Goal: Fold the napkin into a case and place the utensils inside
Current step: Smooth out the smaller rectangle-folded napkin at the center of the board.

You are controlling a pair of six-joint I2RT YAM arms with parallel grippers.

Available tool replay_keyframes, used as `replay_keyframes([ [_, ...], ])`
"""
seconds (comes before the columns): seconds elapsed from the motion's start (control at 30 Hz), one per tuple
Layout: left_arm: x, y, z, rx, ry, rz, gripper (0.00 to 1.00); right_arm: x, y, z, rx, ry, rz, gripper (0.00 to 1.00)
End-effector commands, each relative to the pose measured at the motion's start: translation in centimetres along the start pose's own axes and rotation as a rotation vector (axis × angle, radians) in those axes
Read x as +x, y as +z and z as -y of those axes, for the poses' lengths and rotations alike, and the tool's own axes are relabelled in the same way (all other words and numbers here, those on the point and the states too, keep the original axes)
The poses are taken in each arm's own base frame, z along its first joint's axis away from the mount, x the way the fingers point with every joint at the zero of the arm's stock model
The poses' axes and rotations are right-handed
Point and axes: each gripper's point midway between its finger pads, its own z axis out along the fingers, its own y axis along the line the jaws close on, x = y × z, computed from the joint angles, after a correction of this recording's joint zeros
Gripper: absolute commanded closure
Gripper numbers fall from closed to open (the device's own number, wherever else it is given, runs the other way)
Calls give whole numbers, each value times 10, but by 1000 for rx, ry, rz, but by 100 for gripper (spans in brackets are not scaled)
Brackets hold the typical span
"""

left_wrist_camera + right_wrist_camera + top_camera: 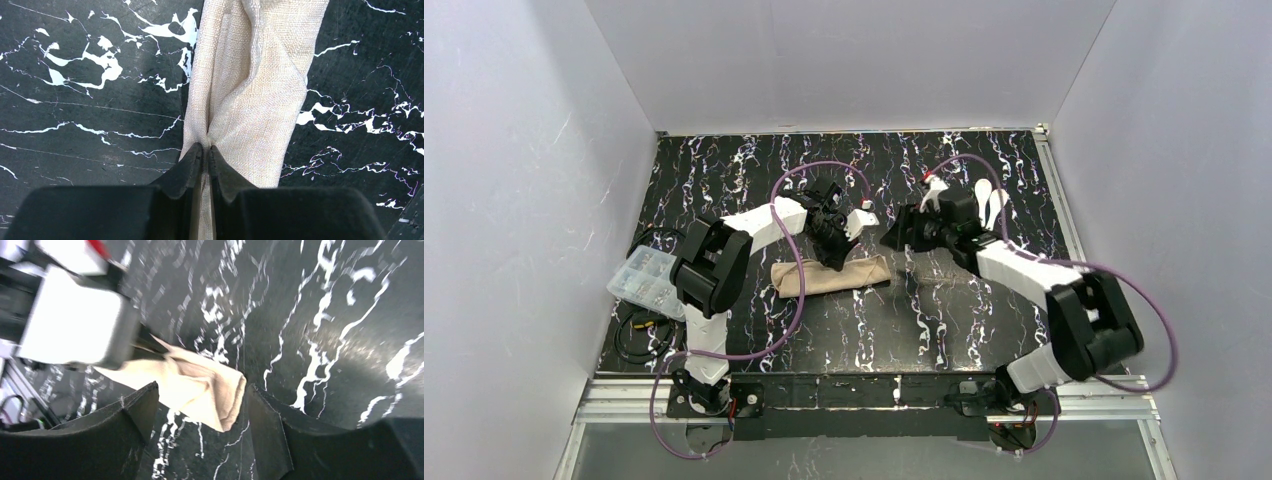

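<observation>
Napkin (pixel 829 277): narrow folded strip, centre of table (pixel 724 180). Left gripper (pixel 205 150): pinched tight on top fold. Right gripper (pixel 200 392): wide, holding nothing, near strip end. Utensils (pixel 990 203): far right. Risk: lifting pinch could unfold strip.

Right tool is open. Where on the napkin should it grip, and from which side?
Probably the free right end of the napkin, where the folded layers lie stacked and flat. Come in from the right, along its length; the left tool holds the middle shut.
</observation>
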Motion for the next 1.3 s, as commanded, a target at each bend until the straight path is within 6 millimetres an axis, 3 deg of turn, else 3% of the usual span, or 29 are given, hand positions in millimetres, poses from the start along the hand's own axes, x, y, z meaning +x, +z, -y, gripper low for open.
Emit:
replay_keyframes([
  [0.0,10,-2,-1,-13,-11,-52,95,-42,-33,-29,-82,0,178,28],
  [0.07,9,-2,-1,-14,-11,-48,95,-35,-36,-49,-209,38,180,36],
  [0.1,8,-2,-2,-15,-13,-47,96,-29,-34,-58,-281,63,165,45],
  [0.2,7,-2,-2,-16,-14,-42,97,-3,-19,-64,-400,148,66,74],
  [0.27,6,-2,-2,-17,-12,-37,97,8,-10,-65,-441,196,20,85],
  [0.63,3,-2,-6,-32,-16,-29,100,29,33,-59,-438,242,-35,91],
  [0.8,2,-4,-5,-38,-18,-26,100,48,59,-37,-308,275,-61,95],
  [1.03,-2,-8,-3,-37,-28,-15,100,67,70,-11,-193,314,-79,99],
  [1.13,-13,-21,-7,-66,-54,-2,91,69,66,-8,-159,282,-86,98],
  [1.27,-24,-51,-14,-105,-116,10,77,54,58,-21,-141,203,-56,94],
])
